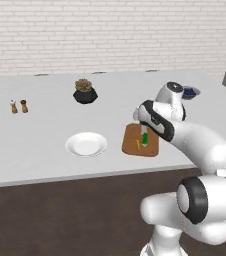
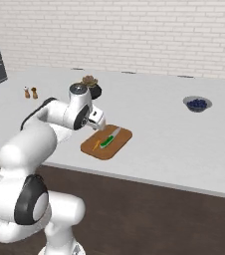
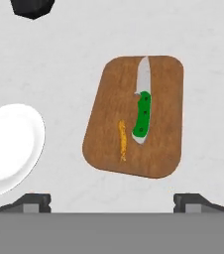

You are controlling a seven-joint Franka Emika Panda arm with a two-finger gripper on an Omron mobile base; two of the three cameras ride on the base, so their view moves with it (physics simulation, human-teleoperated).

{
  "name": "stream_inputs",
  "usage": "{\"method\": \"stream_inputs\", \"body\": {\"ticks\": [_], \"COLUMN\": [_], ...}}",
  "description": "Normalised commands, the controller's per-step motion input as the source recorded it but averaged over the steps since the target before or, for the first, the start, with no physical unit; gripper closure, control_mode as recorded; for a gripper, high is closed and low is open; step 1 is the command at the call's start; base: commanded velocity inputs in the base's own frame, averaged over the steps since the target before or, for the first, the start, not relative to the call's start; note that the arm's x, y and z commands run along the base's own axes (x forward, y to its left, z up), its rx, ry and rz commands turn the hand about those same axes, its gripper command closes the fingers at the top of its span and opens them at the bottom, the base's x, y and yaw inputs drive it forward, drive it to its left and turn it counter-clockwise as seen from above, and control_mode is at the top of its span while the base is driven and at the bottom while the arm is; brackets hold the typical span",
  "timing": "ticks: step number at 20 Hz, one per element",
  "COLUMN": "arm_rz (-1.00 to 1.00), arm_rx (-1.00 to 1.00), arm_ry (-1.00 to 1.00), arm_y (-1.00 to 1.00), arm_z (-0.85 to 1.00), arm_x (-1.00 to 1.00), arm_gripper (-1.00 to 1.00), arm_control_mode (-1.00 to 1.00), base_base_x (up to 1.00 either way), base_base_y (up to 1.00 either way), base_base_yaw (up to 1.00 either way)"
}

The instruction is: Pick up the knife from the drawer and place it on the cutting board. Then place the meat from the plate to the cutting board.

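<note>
— Fingers (image 3: 112, 201) first: how do they stand?
— Spread wide and holding nothing; in the hand view the two dark tips sit far apart at the bottom, above bare desk (image 3: 59, 59), just short of the cutting board's near edge.

— Going left to right across the desk in the left base view?
— Two small shakers (image 1: 18, 106) near the left edge, then a dark pot with a plant (image 1: 85, 92) toward the back. The white plate (image 1: 86, 144) lies near the front edge, bare. Just beside it on the right, apart from it, is the cutting board (image 1: 134, 141), partly behind the arm. A bowl of dark berries (image 2: 197, 104) sits well off toward the right end.

— And the task's things?
— Both on the board. The knife (image 3: 142, 111) lies flat along its length — green handle toward the near end, pale blade pointing away. The meat (image 3: 122, 141), a thin orange strip, lies alongside the handle on its left, close but not touching it.
</note>
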Motion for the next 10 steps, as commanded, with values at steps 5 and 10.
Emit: {"method": "stream_inputs", "body": {"ticks": [5,10], "arm_rz": [0.00,0.00], "arm_rx": [0.03,-0.05], "arm_ry": [-0.17,-0.17], "arm_y": [0.00,0.00], "arm_z": [0.93,0.86], "arm_x": [-0.92,-0.70], "arm_gripper": [-1.00,-1.00], "arm_control_mode": [-1.00,-1.00], "base_base_x": [0.00,0.00], "base_base_y": [0.00,0.00], "base_base_yaw": [0.00,0.00]}}
